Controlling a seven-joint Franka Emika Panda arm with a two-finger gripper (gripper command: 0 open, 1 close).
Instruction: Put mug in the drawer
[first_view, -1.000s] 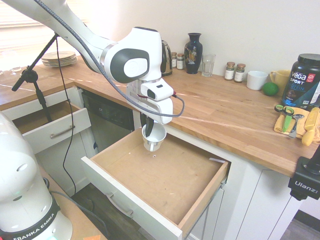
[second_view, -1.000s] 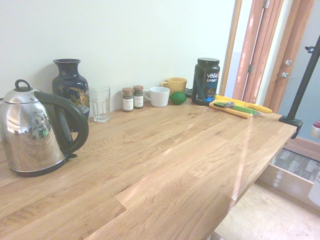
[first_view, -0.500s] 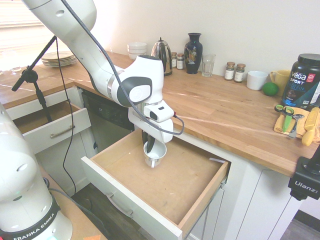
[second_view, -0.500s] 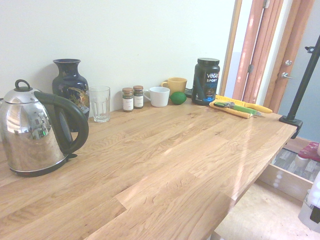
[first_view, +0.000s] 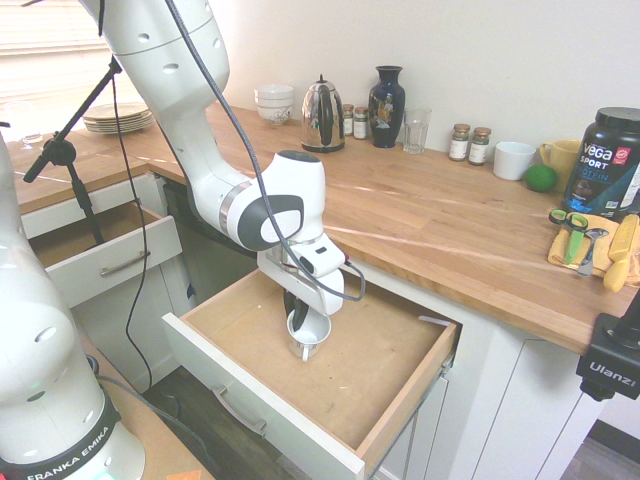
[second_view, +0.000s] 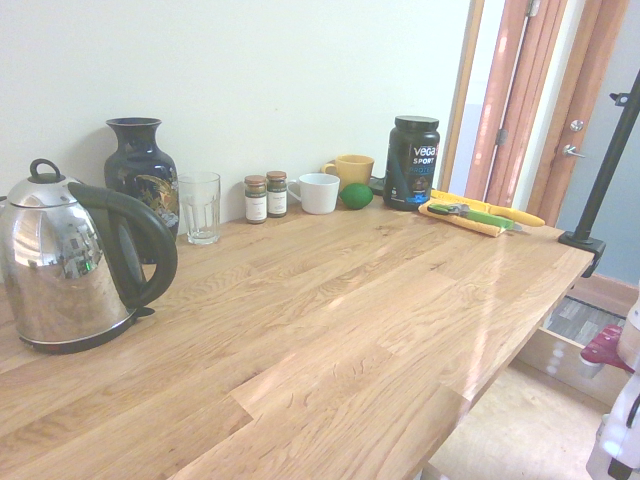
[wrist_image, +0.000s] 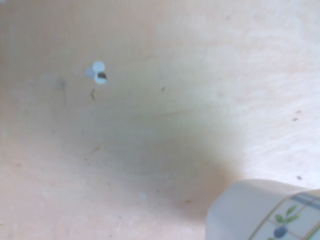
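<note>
A: What is the claw (first_view: 305, 322) doing on your end?

B: I am seeing it pointing straight down inside the drawer (first_view: 385, 425), pinched tight on the rim of the mug (first_view: 307, 336). The mug is hanging upright in that grip, low over the brown bottom, toward the back left part of the drawer. I cannot tell whether its base is touching the board.

A: And the wrist camera?

B: It is showing the mug (wrist_image: 265, 212) at the edge with a leaf and berry band on its side, and a small pale speck (wrist_image: 98, 72) lying on the drawer bottom (wrist_image: 165, 130) well apart from it.

A: What is sitting around the drawer?

B: The tabletop (first_view: 440, 235) is carrying a kettle (first_view: 322, 115), a dark vase (first_view: 386, 106), a clear glass (first_view: 416, 131) and a plain white mug (first_view: 514, 160) along the wall. A smaller drawer (first_view: 105, 250) is standing open to the left.
</note>
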